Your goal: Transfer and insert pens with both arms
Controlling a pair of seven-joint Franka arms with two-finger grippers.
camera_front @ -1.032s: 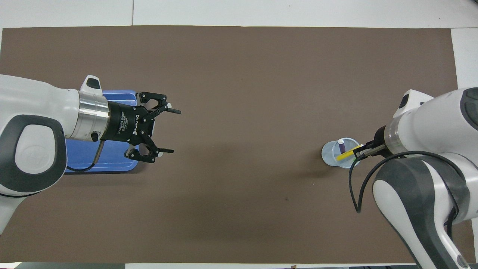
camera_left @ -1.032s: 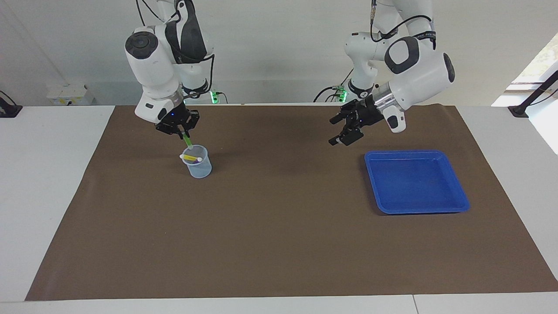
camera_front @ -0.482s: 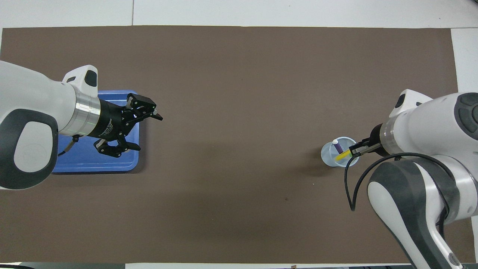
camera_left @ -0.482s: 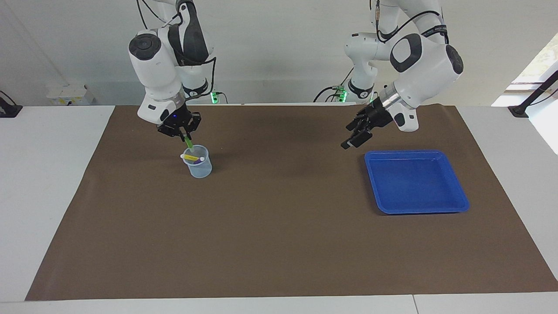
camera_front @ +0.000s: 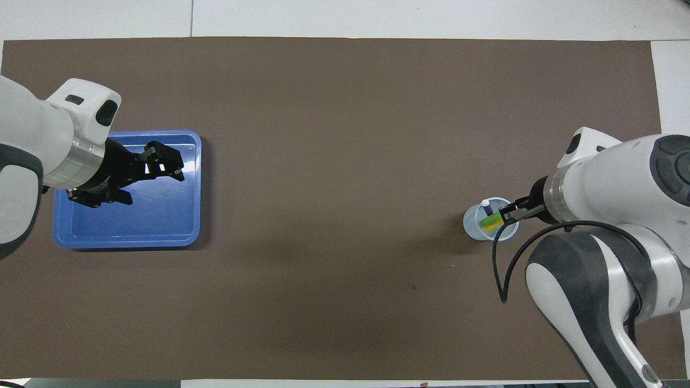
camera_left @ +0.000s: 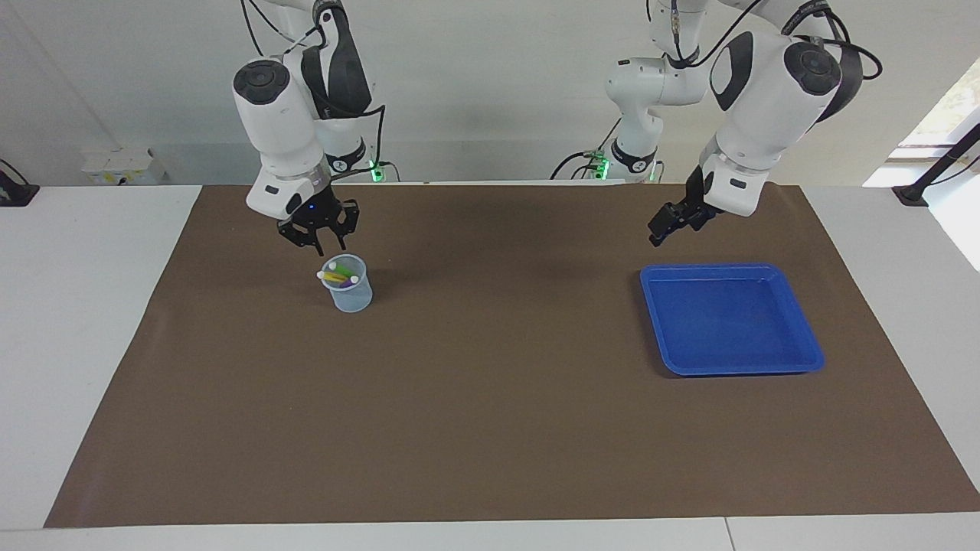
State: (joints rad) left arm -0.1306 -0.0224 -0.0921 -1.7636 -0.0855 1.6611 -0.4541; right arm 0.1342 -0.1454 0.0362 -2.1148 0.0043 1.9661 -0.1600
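Jaws spread, your right gripper (camera_left: pixel 327 242) hangs over the cup (camera_left: pixel 349 295) holding three pens (camera_left: pixel 338 275) towards the mat's right side; insertion looks finished, so lift clear.

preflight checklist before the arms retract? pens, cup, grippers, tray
1. All three pens in the cup: ok.
2. Cup upright on the mat: ok.
3. Right gripper open, above the cup, holding no pen: ok.
4. Right gripper's fingers clear of the pens' cap ends: ok in the facing view.
5. Left gripper empty, over the mat by the tray's edge: ok; open or shut: cannot tell.
6. Tray holds no pens: ok.
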